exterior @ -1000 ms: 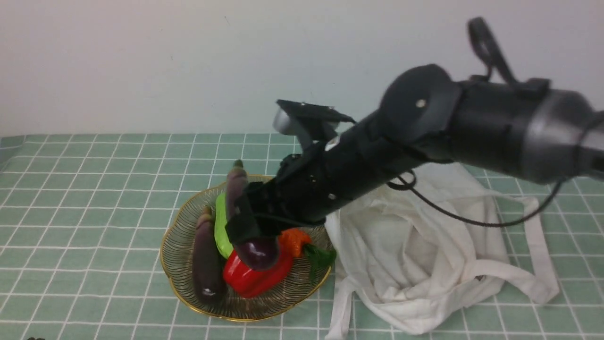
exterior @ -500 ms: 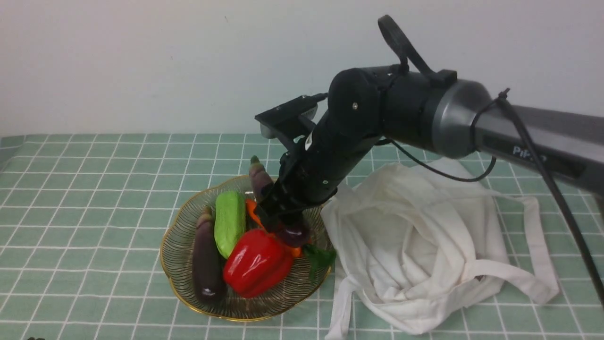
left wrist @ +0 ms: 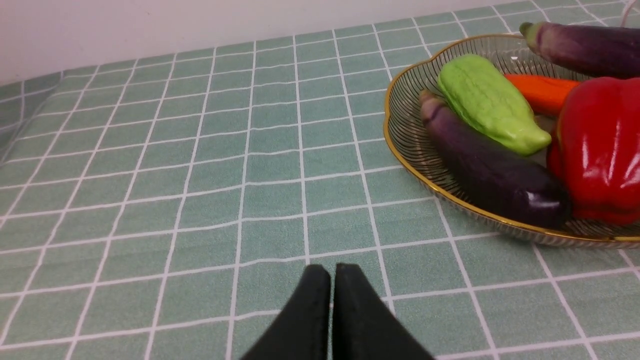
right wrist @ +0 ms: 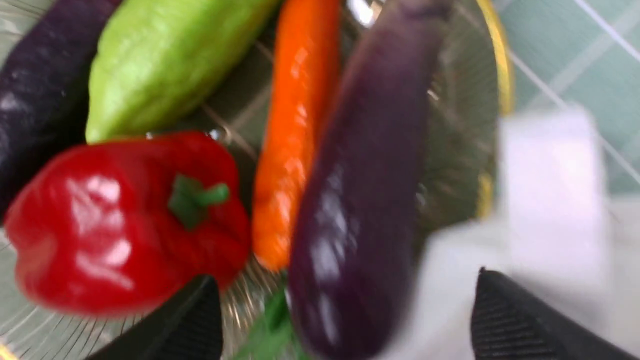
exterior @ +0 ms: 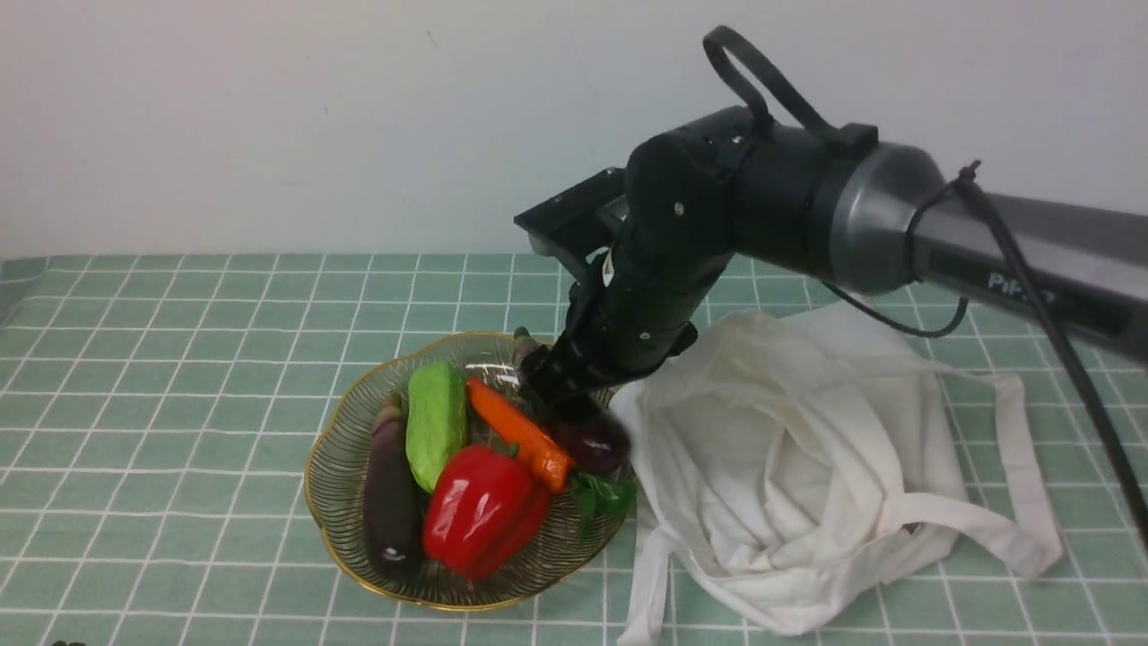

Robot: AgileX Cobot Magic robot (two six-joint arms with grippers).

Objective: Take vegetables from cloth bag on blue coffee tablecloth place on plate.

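**Blue coffee tablecloth** [exterior: 179,359]: covers the whole worktop and lies flat.

**Cloth bag** [exterior: 807,449]: slumped and crumpled just beside the plate on the robot's right, with its straps trailing. Whether anything is left inside cannot be seen.

**Right gripper** [exterior: 567,388]: reaches down over the bag-side edge of the plate. Its jaws are spread wide on either side of the eggplant and do not pinch it.

**Plate** [exterior: 334,475]: sits left of the bag and is well filled.

**Contents, by bulk:**
- red pepper [exterior: 484,507]
- darker eggplant [exterior: 390,489]
- green gourd [exterior: 437,422]
- carrot [exterior: 520,432]
- the vegetables [exterior: 599,441] — the glossy purple eggplant. It lies along the plate's bag side, just beside the carrot, with its plump end toward the camera.

**Left gripper** [left wrist: 331,300]: jaws pressed together on nothing, low over the cloth and well apart from the plate.

**Status:** the eggplant looks delivered, though the blurred wrist view leaves it unclear whether it has fully settled. What seems left is to lift the right arm clear.
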